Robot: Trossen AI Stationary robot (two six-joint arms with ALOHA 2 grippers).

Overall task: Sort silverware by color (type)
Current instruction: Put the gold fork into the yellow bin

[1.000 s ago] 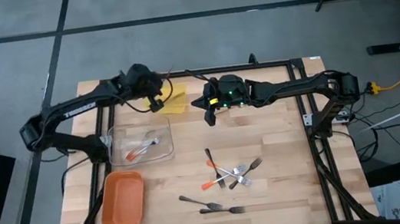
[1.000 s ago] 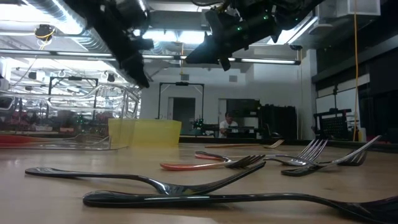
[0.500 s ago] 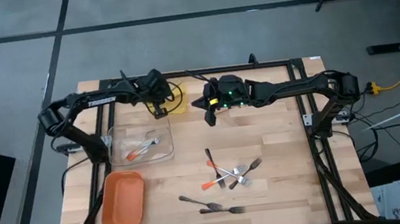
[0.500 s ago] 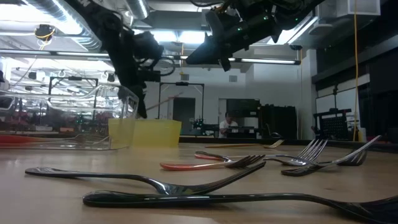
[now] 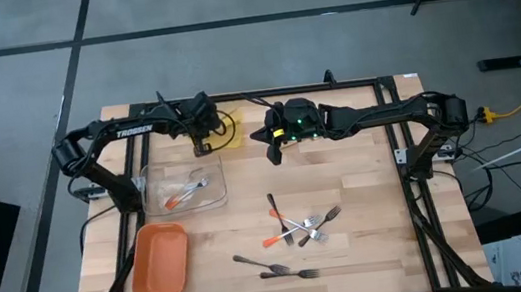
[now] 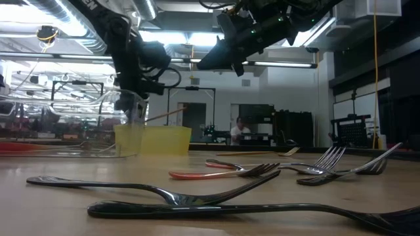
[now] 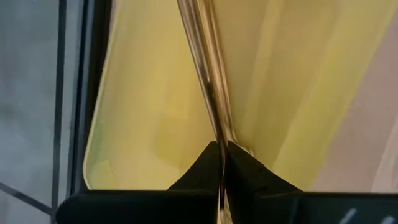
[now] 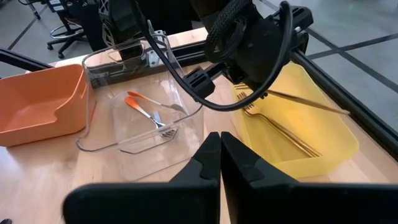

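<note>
Thin metal fork [image 8: 308, 102], L pincer [image 7: 222, 163]

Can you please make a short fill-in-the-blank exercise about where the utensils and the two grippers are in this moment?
1. The left gripper is shut on a tan ____ utensil.
2. That utensil hangs over the ____ tray.
3. The clear tray holds utensils with ____ handle tips.
4. The right gripper, holding nothing, is ____.

Missing words: metal; yellow; orange; shut
</note>
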